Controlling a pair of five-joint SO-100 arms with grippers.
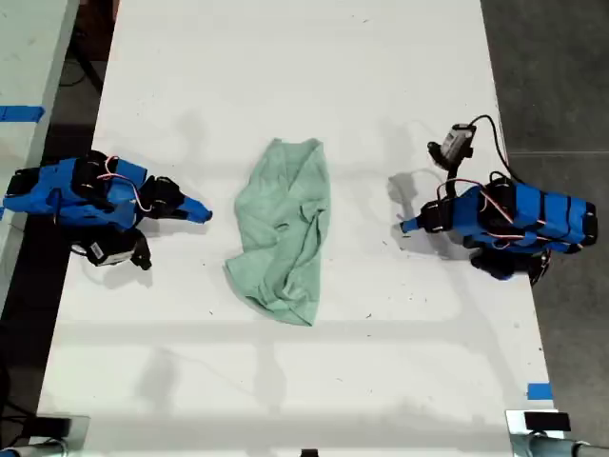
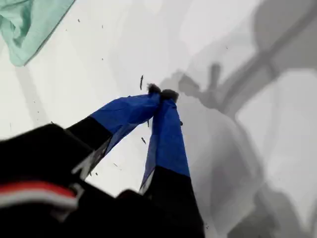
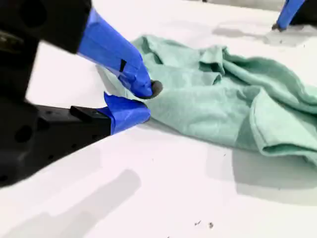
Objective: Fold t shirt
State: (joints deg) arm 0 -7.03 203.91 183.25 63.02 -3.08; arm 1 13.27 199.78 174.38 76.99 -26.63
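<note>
Folding not yet begun: shirt [image 1: 283, 231] lies crumpled. First claw [image 2: 161, 93] is clenched on nothing; second claw [image 3: 143, 101], slightly parted and empty, likely needs to pinch the near edge.

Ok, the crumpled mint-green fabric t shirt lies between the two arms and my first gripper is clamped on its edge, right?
No. The crumpled mint-green fabric t shirt lies between the arms, but my first gripper is shut on nothing, away from it over the white table, as the first wrist view shows.
</note>
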